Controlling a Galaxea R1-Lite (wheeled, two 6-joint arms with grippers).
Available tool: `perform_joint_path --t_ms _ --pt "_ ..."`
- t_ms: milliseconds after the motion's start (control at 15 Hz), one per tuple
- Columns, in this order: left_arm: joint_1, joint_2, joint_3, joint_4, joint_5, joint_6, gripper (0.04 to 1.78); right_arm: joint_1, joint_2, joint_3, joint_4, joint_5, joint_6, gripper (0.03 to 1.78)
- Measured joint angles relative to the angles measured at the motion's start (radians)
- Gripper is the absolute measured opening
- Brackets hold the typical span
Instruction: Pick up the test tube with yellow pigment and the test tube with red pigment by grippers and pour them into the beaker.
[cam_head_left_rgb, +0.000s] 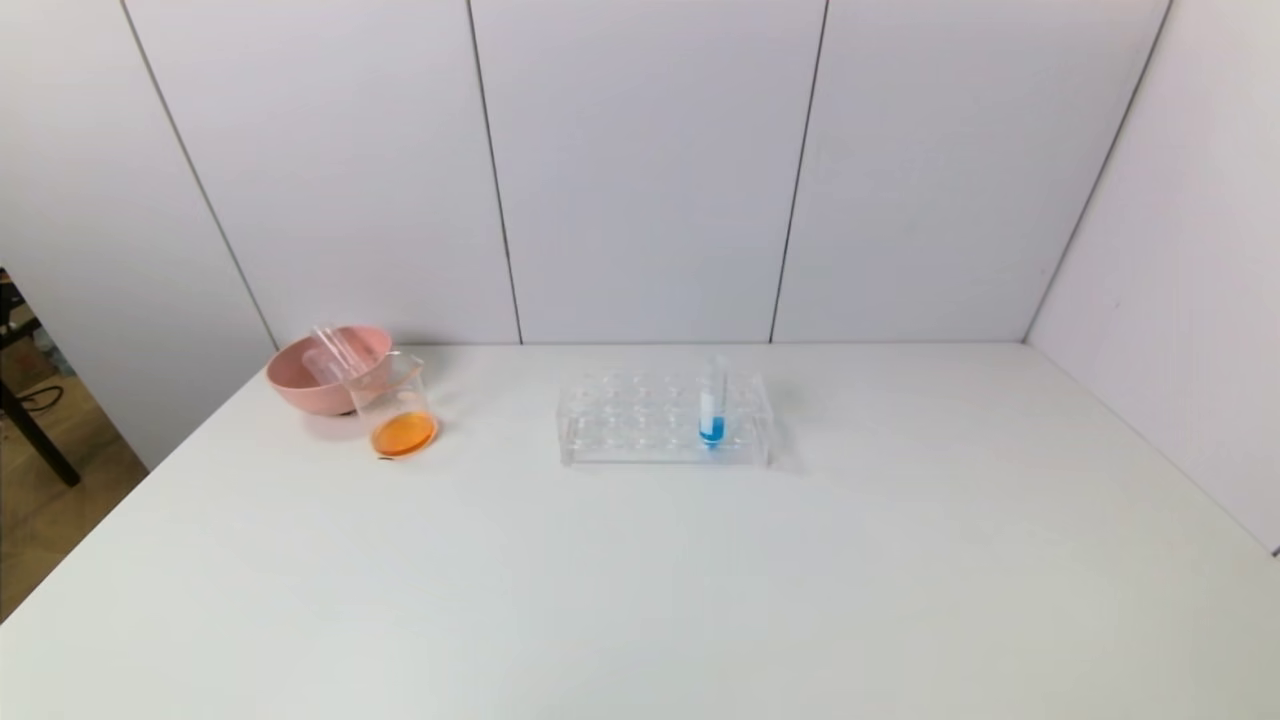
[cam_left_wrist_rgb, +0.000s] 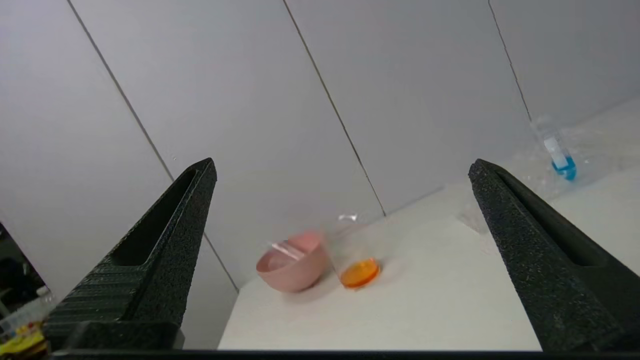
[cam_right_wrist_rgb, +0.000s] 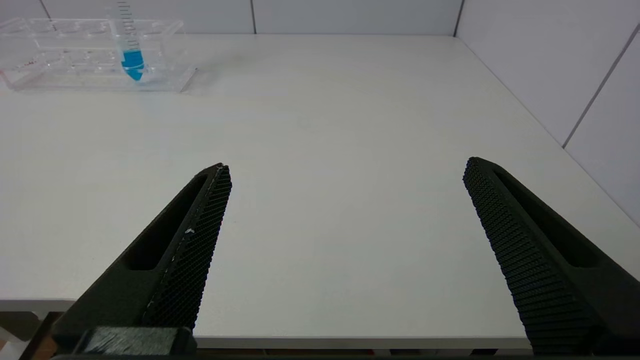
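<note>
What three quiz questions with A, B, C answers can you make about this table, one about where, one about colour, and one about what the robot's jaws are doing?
1. Where is the beaker?
A. Beside the pink bowl
B. Inside the rack
C. At the table's right edge

2. What colour is the liquid in the tube standing in the rack?
A. Green
B. Blue
C. Purple

3. How do the jaws of the left gripper and right gripper stand?
A. Shut on tubes
B. Shut on the beaker
C. Open and holding nothing

Answers:
1. A, since the beaker, with orange liquid in its bottom, sits right next to the bowl at the table's far left.
2. B, since the only tube in the rack has blue liquid in its tip.
3. C, since each wrist view shows a wide gap with nothing between the jaws.
</note>
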Motion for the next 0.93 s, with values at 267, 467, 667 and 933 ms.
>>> perform_joint_path --t_ms 267,467,667,933 --pt "0.0 -0.039 0.007 0.304 0.058 -0.019 1.76 0.0 0.0 0.0 0.0 0.0 0.0 1.7" --pt "0.0 -0.044 0.007 0.434 0.136 -0.095 1.76 0.0 0.0 0.0 0.0 0.0 0.0 1.7" --pt "0.0 -0.045 0.002 0.554 0.183 -0.191 1.76 0.0 0.0 0.0 0.0 0.0 0.0 1.7" --pt "0.0 -0.045 0.006 0.543 0.185 -0.196 1.76 0.0 0.0 0.001 0.0 0.0 0.0 1.7"
